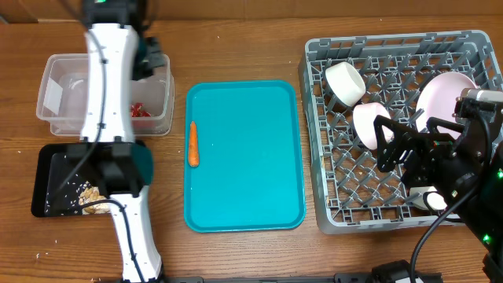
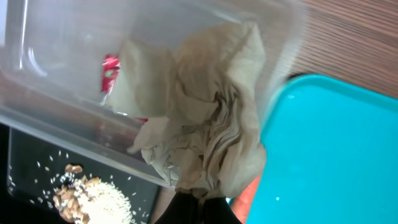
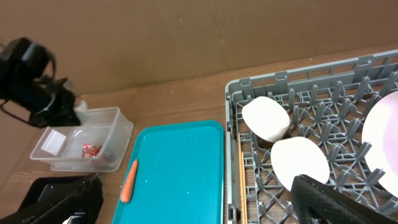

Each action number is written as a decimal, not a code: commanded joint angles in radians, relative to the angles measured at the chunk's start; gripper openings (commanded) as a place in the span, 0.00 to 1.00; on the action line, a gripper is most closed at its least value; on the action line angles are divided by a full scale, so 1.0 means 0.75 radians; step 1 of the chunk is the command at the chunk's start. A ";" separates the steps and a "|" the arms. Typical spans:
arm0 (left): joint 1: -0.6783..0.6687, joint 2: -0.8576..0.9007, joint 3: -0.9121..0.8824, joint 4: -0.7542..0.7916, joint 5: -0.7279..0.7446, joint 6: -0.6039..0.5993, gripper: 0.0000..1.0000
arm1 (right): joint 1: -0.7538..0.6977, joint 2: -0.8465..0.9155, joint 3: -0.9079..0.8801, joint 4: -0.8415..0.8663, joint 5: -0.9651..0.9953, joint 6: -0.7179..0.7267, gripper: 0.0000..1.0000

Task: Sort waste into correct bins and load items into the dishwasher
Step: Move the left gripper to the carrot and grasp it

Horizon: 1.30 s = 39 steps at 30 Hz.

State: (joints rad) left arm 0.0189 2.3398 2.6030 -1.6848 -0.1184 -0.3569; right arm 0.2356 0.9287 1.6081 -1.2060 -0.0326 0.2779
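The left arm (image 1: 106,71) is white with black joints and teal trim, the right arm (image 1: 471,174) black with a thin cable (image 1: 419,244).

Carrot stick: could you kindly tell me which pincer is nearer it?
Left. The left pincer is over the clear tub, near the carrot stick; the right pincer is across the tray, over the rack.

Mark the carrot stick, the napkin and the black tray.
carrot stick (image 1: 192,144), overhead view, middle of its length.
napkin (image 2: 211,124), left wrist view, crumpled centre.
black tray (image 1: 56,174), overhead view, bare floor.
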 commanded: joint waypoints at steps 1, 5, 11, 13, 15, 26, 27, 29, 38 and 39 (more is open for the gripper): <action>0.039 -0.006 -0.025 -0.007 0.270 0.175 0.11 | -0.003 -0.003 0.012 0.004 0.017 0.006 1.00; 0.035 -0.061 -0.096 -0.007 0.284 0.260 1.00 | -0.003 -0.003 0.012 0.004 0.017 0.006 1.00; 0.033 -0.182 -0.179 -0.007 -0.001 0.212 1.00 | -0.003 -0.002 0.012 0.004 0.017 0.006 1.00; 0.026 -0.240 -0.183 -0.007 0.053 0.224 1.00 | -0.003 -0.003 0.012 0.004 0.017 0.006 1.00; 0.002 -0.339 -0.207 -0.007 0.120 0.226 1.00 | -0.003 -0.003 0.012 0.004 0.017 0.006 1.00; -0.260 -0.680 -0.278 -0.007 0.179 0.268 0.91 | -0.003 -0.003 0.012 0.004 0.017 0.006 1.00; -0.276 -0.679 -0.310 -0.007 0.179 0.243 0.91 | -0.003 -0.003 0.012 0.004 0.017 0.006 1.00; -0.314 -0.678 -0.417 -0.006 0.142 0.160 1.00 | -0.003 -0.003 0.012 0.004 0.017 0.006 1.00; -0.366 -0.668 -1.252 0.227 0.071 -0.157 0.88 | -0.003 -0.003 0.012 0.004 0.017 0.006 1.00; -0.368 -0.667 -1.327 0.288 0.104 -0.154 0.86 | -0.003 -0.003 0.012 0.004 0.017 0.006 1.00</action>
State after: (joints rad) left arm -0.2539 1.8385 1.7405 -1.5276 -0.1001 -0.4088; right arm 0.2356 0.9287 1.6081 -1.2049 -0.0330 0.2771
